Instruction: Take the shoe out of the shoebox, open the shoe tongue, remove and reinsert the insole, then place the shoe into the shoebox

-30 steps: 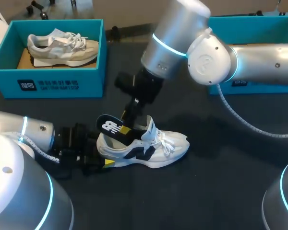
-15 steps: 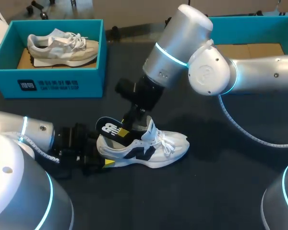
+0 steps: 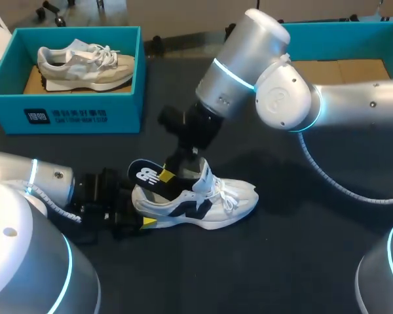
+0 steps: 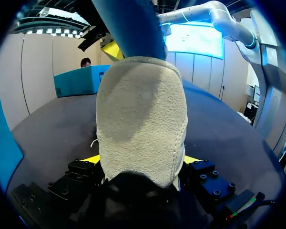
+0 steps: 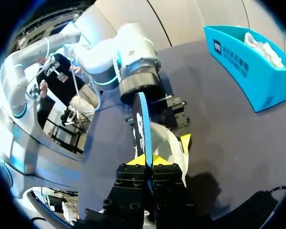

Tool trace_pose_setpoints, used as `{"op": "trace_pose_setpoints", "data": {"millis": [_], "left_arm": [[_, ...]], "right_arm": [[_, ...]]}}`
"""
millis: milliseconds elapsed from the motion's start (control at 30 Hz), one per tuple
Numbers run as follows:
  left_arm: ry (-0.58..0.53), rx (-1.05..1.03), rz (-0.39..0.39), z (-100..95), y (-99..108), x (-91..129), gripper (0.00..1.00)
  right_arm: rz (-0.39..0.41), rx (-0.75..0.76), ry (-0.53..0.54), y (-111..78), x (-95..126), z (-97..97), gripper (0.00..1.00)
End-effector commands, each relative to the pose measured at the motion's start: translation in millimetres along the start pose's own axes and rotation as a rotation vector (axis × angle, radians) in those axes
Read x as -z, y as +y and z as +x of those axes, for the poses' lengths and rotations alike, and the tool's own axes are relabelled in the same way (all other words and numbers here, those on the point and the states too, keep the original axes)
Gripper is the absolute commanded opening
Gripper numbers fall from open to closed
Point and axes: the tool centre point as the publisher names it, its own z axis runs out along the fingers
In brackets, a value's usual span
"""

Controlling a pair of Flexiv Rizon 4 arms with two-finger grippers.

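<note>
– Low in the middle of the head view, what was lying there?

– A white-and-black lace-up sneaker (image 3: 203,204), standing on its sole on the black tabletop (image 3: 295,261), toe toward the right of the frame. The left gripper (image 3: 139,210) came in from the lower left. Its yellow-tipped fingers pressed the heel from both sides, so it was clamped on the sneaker.

– And the other claw?

– The right gripper (image 3: 172,175) hung just above the collar, pinching a dark blue foam insole (image 3: 146,174) with a white logo. Its own wrist view showed that insole edge-on between the closed tips. The front end sat down inside the sneaker's opening. The heel end stuck up and back, over the left gripper.

– Which step was that?

– The insole step, by my reading. One moment alone could not tell me whether it was coming out or going back in.

– Where was the shoebox?

– A teal cardboard shoebox (image 3: 340,27) stood at the upper right, behind the right arm and well apart from the sneaker, with its brown floor showing. A second teal box (image 3: 65,116) at the upper left held a beige sneaker (image 3: 85,64).

– What would the next move ask for?

– If the insole was going in, its front end would need sliding forward under the tongue. Then the heel end would need pressing flat, with the left gripper bracing the sneaker against skidding.
</note>
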Motion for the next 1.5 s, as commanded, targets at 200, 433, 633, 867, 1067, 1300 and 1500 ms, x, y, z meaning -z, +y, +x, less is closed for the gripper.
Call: {"op": "trace_pose_setpoints", "data": {"millis": [200, 433, 633, 867, 1067, 1300, 1500], "left_arm": [[0.002, 0.000, -0.005, -2.5, 3, -5, 0.00], [0.002, 0.000, -0.005, -2.5, 3, -5, 0.00], [0.002, 0.000, -0.005, -2.5, 3, -5, 0.00], [0.002, 0.000, -0.005, -2.5, 3, -5, 0.00], [0.002, 0.000, -0.005, -2.5, 3, -5, 0.00], [0.002, 0.000, -0.005, -2.5, 3, -5, 0.00], [0.002, 0.000, -0.005, -2.5, 3, -5, 0.00]], "right_arm": [[-0.055, 0.041, -0.002, 16.0, 14, -2.9, 0.00], [-0.086, 0.097, -0.026, 36.0, 29, -14.9, 0.00], [-0.123, 0.146, -0.074, 53.7, 45, -24.4, 0.00], [-0.155, 0.193, -0.142, 74.6, 59, -33.9, 0.00], [-0.189, 0.227, -0.233, 87.4, 70, -38.9, 0.00], [-0.235, 0.264, -0.373, 95.3, 84, -40.8, 0.00], [-0.238, 0.302, -0.469, 103.8, 94, -40.1, 0.00]]}}
